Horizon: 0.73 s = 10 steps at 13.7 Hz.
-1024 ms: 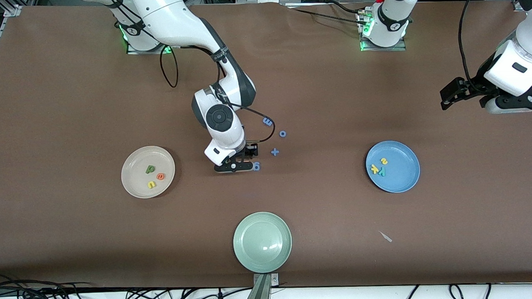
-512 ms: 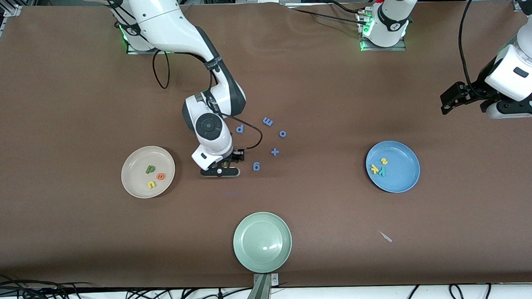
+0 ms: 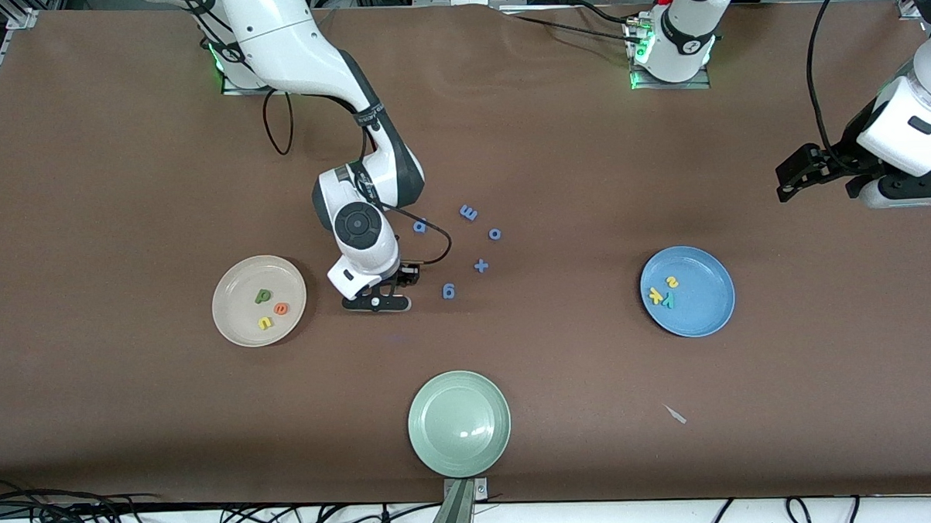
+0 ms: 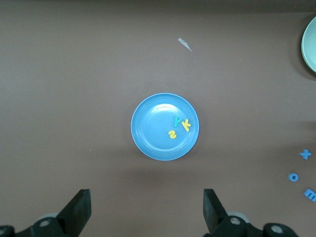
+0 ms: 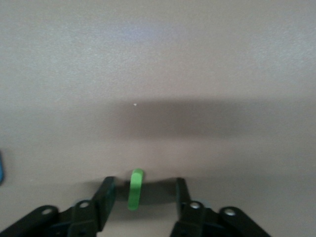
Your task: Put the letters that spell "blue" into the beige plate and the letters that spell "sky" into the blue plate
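Note:
My right gripper is down at the table between the beige plate and the blue letters. In the right wrist view its jaws are open around the light green bar l, which stands on edge with a gap on each side. The l is hidden in the front view. In the beige plate lie the dark green b, orange e and yellow u. The blue plate holds the yellow s, yellow k and teal y. My left gripper waits open in the air at the left arm's end of the table.
Several all-blue letters lie scattered beside my right gripper, toward the blue plate. A pale green plate sits near the front edge. A small white scrap lies nearer the camera than the blue plate.
My right arm has slid from beside the blue letters toward the beige plate, uncovering one blue letter, and its jaws have narrowed around the green l. The left arm has shifted slightly.

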Available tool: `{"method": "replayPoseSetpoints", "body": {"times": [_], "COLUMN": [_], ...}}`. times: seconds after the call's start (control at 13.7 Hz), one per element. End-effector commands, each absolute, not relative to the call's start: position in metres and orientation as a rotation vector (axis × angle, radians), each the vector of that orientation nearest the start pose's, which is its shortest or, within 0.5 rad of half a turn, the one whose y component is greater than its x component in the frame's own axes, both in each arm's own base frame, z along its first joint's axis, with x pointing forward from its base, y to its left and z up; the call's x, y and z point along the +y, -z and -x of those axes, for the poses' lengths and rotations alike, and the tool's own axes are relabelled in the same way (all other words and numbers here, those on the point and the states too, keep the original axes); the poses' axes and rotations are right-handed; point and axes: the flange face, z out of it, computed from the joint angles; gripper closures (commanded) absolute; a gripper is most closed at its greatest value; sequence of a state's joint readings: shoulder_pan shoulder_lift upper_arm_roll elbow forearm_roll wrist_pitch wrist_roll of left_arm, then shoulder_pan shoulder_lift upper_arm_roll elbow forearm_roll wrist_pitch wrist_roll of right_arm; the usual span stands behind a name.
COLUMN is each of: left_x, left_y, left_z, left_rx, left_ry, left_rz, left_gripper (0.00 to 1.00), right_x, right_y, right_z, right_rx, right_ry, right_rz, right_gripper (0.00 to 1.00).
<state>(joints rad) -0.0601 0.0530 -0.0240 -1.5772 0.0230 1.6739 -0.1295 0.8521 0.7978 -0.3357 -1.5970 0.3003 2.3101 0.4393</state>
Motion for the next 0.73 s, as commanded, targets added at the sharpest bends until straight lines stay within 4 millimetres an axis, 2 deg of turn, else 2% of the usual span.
{"method": "replayPoseSetpoints", "body": {"times": [0.0,0.22,0.37,0.44,0.51,0.66], "left_x": [-0.044,-0.044,-0.044,-0.044,-0.044,-0.044], "left_y": [-0.606,-0.605,-0.606,-0.605,-0.605,-0.605], "left_z": [-0.582,-0.582,-0.582,-0.582,-0.582,-0.582], "left_rx": [-0.055,-0.055,-0.055,-0.055,-0.053,-0.051], "left_ry": [0.070,0.068,0.070,0.068,0.068,0.068], "left_rz": [3.123,3.123,3.123,3.123,3.123,3.123], "left_gripper": [0.00,0.00,0.00,0.00,0.00,0.00], "right_x": [0.372,0.372,0.371,0.368,0.359,0.338], "right_y": [-0.181,-0.181,-0.183,-0.189,-0.196,-0.220], "right_z": [-0.576,-0.575,-0.576,-0.581,-0.588,-0.604], "right_rx": [0.083,0.083,0.067,0.059,0.049,0.007], "right_ry": [-0.035,-0.043,-0.040,-0.029,-0.034,-0.084], "right_rz": [3.152,3.155,3.155,3.151,3.155,3.150], "right_gripper": [0.58,0.82,0.94,0.95,1.00,1.00]}}
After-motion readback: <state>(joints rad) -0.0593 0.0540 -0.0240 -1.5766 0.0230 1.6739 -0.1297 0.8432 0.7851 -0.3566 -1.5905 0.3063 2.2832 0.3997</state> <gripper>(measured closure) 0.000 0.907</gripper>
